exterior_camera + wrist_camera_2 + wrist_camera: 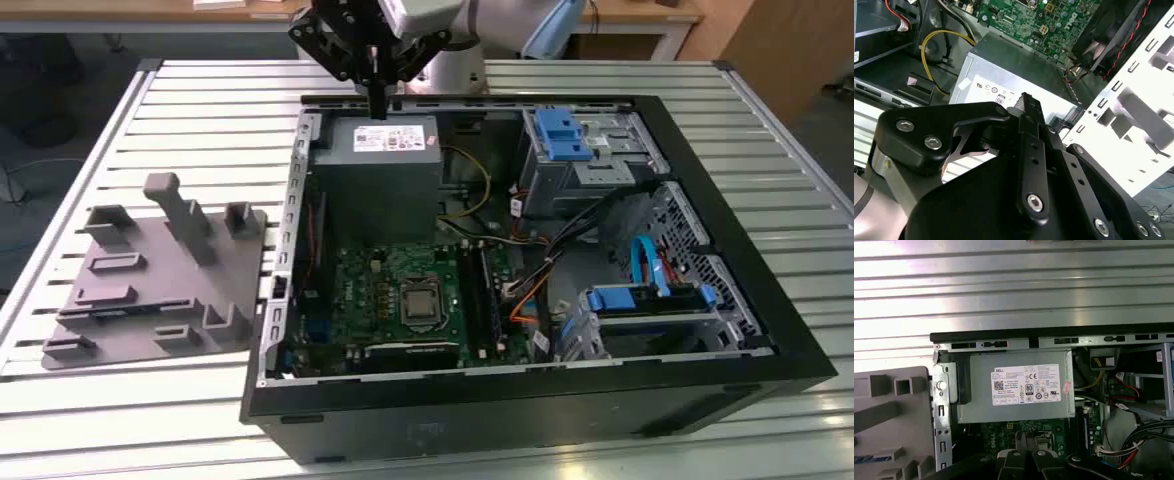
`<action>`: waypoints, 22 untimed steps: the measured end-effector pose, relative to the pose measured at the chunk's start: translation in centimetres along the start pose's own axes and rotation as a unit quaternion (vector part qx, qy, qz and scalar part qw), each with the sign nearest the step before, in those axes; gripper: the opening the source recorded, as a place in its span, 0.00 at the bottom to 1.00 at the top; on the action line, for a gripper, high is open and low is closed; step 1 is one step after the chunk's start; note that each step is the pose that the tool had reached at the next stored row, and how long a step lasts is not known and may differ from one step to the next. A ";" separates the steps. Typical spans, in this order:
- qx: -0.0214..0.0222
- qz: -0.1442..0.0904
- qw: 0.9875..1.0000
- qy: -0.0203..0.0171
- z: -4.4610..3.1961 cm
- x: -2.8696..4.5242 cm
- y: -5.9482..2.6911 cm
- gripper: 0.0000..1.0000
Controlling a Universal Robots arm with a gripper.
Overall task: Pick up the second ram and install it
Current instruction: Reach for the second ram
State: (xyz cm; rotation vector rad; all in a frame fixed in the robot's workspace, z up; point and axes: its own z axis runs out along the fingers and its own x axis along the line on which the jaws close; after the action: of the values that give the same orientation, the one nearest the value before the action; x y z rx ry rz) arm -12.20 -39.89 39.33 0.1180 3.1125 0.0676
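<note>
- Holds nothing in the gripper [379, 112]: jaws pressed together and empty, the same in both wrist views.
- Hangs above the grey power supply [387, 165] at the far end of the open computer case [534, 400].
- Shows the second ram [104, 310] as a thin dark strip set in the grey plate [147, 285] with upright posts, on the slatted table [200, 100], at the exterior view's left of the case.
- Puts ram and gripper well apart, not touching.
- Shows a green circuit board [374, 290] on the case floor, with another dark stick [483, 290] standing in a slot beside the processor socket.
</note>
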 end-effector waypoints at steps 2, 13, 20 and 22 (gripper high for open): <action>0.000 0.000 1.000 0.000 0.00 0.00 0.00 0.10; 0.000 0.000 1.000 0.000 -0.03 1.15 -0.09 0.10; 0.000 0.000 1.000 0.000 -0.10 3.94 -0.30 0.10; 0.000 0.000 1.000 0.000 -0.13 4.84 -0.36 0.10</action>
State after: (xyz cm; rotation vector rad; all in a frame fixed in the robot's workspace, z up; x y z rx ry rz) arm -17.05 -39.89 39.33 0.1182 3.1116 0.0678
